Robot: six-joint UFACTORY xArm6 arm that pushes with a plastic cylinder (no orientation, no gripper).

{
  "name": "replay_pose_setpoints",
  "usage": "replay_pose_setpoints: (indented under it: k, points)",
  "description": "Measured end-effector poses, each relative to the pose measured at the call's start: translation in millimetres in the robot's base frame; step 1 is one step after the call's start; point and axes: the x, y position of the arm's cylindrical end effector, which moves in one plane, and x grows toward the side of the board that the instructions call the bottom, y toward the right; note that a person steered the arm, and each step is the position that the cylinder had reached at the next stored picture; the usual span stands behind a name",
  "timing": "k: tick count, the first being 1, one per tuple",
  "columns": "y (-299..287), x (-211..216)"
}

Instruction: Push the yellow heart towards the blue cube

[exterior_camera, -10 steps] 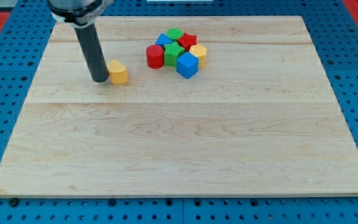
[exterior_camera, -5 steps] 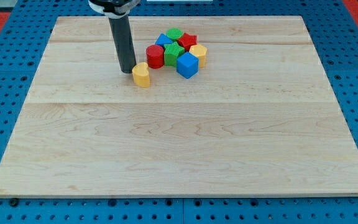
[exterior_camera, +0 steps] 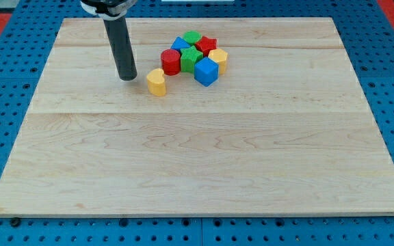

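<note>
The yellow heart lies on the wooden board, left of a cluster of blocks. The blue cube sits at the cluster's lower right, about 70 px right of the heart. My tip is to the heart's left and slightly higher in the view, apart from it by a small gap. The dark rod rises from the tip toward the view's top.
The cluster holds a red cylinder, a green star, a second blue block, a green block, a red block and a yellow block. The red cylinder is nearest the heart.
The heart was pushed right, from near the board's left part to beside the cluster. My tip has since drawn back to the left, off the heart, which has stayed put.
</note>
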Motion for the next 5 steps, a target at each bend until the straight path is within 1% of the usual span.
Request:
replay_pose_setpoints:
  k: [2,4,5]
  points:
    - [10.4,1.0]
    - [49.7,1.0]
    - [56.1,1.0]
